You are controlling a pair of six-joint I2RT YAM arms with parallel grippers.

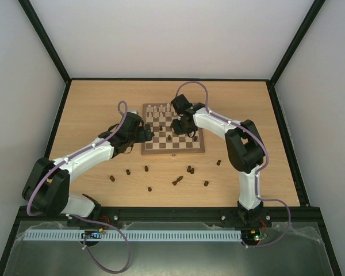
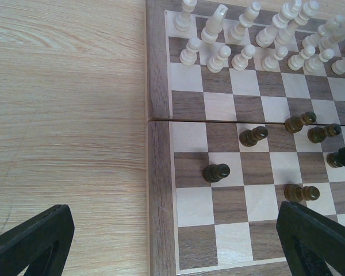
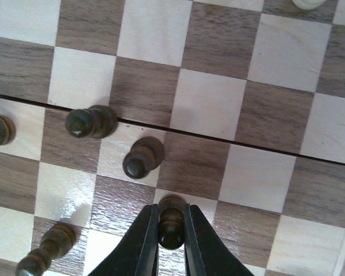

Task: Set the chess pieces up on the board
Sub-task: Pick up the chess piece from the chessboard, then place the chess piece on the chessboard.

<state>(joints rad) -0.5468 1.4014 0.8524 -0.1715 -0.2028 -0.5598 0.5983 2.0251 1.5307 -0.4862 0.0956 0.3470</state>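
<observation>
Several dark pieces (image 2: 216, 172) on board (image 2: 158, 190) | right tool (image 3: 171, 213) clamps pawn (image 3: 171, 230)

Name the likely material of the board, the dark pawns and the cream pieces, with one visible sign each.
Board: probably wood, grain lines, slightly glossy sheen. Dark pawns: likely stained turned wood, ringed profile, shiny tops. Cream pieces: smooth, pale, possibly light wood or plastic; cannot tell.
</observation>
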